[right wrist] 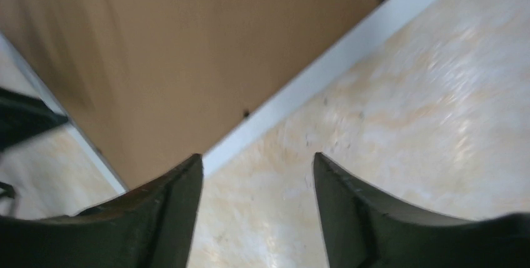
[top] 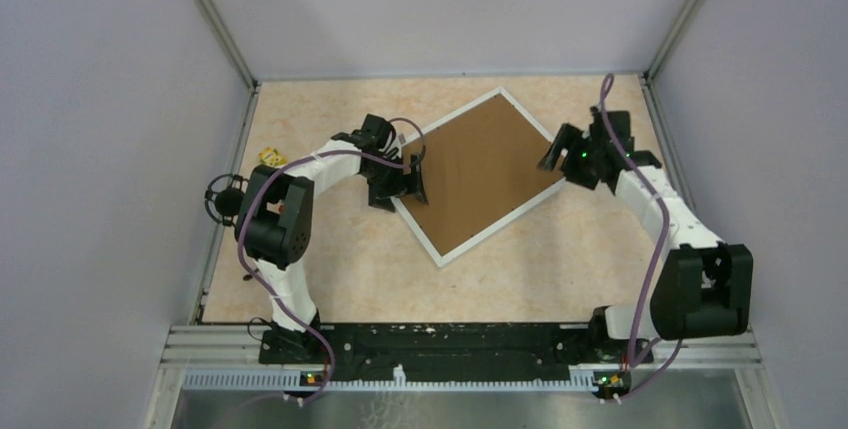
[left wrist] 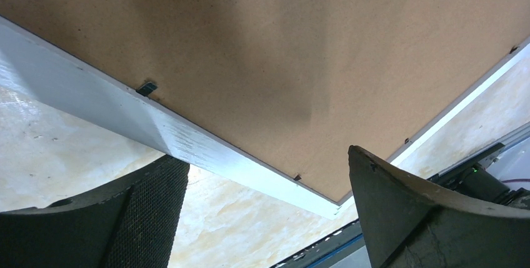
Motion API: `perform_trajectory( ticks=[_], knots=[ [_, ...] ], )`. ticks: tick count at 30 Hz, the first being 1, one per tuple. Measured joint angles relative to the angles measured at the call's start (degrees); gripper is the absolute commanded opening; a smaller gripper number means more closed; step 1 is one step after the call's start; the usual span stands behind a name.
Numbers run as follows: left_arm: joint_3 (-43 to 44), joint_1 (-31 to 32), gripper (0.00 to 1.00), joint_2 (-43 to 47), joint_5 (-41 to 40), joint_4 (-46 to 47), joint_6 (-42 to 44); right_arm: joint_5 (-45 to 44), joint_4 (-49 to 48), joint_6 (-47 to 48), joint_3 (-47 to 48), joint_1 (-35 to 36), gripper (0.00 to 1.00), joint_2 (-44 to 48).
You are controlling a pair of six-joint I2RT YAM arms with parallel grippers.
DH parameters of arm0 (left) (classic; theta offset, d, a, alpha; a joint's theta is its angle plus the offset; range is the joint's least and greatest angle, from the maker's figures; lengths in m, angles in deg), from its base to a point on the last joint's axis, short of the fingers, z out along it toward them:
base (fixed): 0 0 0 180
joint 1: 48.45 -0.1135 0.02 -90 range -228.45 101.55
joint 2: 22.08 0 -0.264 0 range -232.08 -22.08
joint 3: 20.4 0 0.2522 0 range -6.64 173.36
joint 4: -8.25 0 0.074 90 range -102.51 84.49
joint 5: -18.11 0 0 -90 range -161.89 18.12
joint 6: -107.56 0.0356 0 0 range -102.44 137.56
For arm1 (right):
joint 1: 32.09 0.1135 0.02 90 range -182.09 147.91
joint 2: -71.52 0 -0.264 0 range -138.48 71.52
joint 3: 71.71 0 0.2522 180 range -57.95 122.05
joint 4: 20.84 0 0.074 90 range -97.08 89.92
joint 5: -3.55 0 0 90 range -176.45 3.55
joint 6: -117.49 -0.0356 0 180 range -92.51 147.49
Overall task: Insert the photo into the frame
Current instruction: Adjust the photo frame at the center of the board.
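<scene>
The frame [top: 500, 226] lies flat mid-table, turned like a diamond, its thin white bars around a plain brown board [top: 480, 169] that fills it. The photo is hidden. My left gripper [top: 412, 179] hovers at the frame's left edge, open with nothing between its fingers. In the left wrist view the white bar [left wrist: 206, 149] and brown board [left wrist: 281, 49] run just beyond the gripper [left wrist: 265, 158]. My right gripper [top: 558, 154] stands open at the frame's right corner. In the right wrist view the gripper [right wrist: 257, 155] is over bare table, beside the bar [right wrist: 325, 62].
A small yellow object [top: 270, 157] lies near the table's left wall. Grey walls close the beige table [top: 560, 259] on three sides. A metal rail [top: 450, 344] holding the arm bases runs along the near edge.
</scene>
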Motion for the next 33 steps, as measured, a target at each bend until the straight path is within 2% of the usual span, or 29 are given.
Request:
perform_trajectory(
  ticks=[3, 10, 14, 21, 27, 33],
  knots=[
    [-1.2, 0.04, 0.98, 0.72, 0.15, 0.46, 0.31, 0.79, -2.54, 1.49, 7.87, -5.97, 0.86, -7.58],
    [-2.91, 0.07, 0.94, 1.46, 1.88, -0.33, 1.81, 0.63, -2.29, 6.49, 22.45, -9.35, 0.9, -31.93],
    [-1.68, 0.09, 0.93, 1.09, 1.53, -2.27, 3.39, 1.55, -3.54, 7.93, 24.02, -9.66, 0.87, -32.3],
    [2.6, 0.07, 0.93, -0.94, 1.33, -4.07, 4.72, 2.38, -8.11, 9.66, 14.69, -9.7, 0.88, -27.12],
    [5.38, -0.02, 0.94, -3.26, 1.31, -6.19, 5.14, 2.75, -10.47, 10.12, 10.43, -9.6, 0.87, -25.03],
    [8.76, -0.24, 0.95, -5.49, 1.14, -7.21, 4.76, 5.68, -13.27, 8.31, 2.12, -8.94, 0.86, -18.47]
  ],
)
